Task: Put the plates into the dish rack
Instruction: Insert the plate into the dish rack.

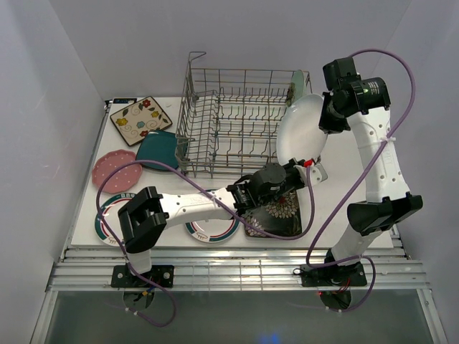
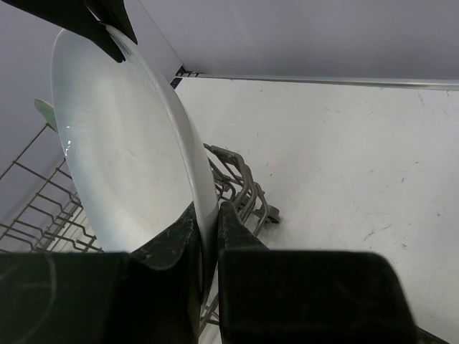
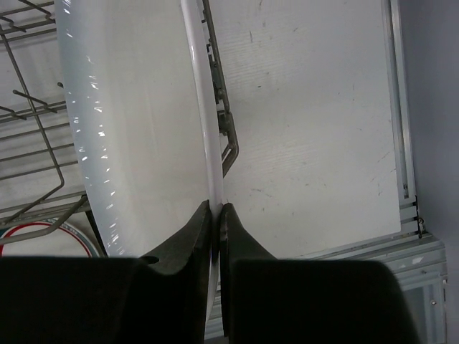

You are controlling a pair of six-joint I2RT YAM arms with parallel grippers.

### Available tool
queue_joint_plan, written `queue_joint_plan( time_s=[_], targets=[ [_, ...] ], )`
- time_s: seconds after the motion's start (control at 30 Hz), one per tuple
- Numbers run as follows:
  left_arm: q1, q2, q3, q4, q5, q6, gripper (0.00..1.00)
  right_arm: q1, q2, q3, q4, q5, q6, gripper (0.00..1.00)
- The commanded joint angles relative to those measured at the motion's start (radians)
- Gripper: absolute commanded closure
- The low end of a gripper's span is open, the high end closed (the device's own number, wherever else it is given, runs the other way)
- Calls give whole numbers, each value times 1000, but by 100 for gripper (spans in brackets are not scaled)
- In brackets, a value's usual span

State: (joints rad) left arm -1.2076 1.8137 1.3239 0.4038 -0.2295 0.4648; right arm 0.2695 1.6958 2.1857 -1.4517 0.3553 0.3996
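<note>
While both arms share it, the plain white plate point(image 1: 301, 130) stands on edge at the right end of the dish rack point(image 1: 188, 115), raised off the counter point(image 2: 344, 158). The left gripper point(image 2: 208, 215) is pinched on its lower, near rim. The right gripper point(image 3: 215, 208) is clamped just as narrowly on the upper rim from the right. The plate's plane runs roughly near to far and leans a little, with its hollow face turned left toward the tines. The rack's free rows therefore lie to the left of the plate and below it. I judge the next move to be a short shift left and down, edge first, into a slot. Whether the bottom edge is already inside the right wall I cannot tell. A mint plate point(image 1: 297, 82) already stands in the far right corner, close to the path.
</note>
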Motion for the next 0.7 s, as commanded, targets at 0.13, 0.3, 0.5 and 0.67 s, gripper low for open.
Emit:
queue_joint_plan(
  time_s=[0.13, 0.3, 0.5, 0.67],
  targets=[
    [-41, -131, 144, -26, 88, -136, 100, -19, 5, 88, 244, 76, -8, 92],
    [-41, -134, 162, -49, 125, -192, 100, -19, 8, 120, 280, 85, -68, 92],
    [-41, -108, 245, -91, 166, -250, 100, -19, 10, 141, 318, 82, -137, 92],
    [-41, -73, 322, -123, 200, -285, 100, -19, 8, 134, 381, 59, -189, 92]
  ],
)
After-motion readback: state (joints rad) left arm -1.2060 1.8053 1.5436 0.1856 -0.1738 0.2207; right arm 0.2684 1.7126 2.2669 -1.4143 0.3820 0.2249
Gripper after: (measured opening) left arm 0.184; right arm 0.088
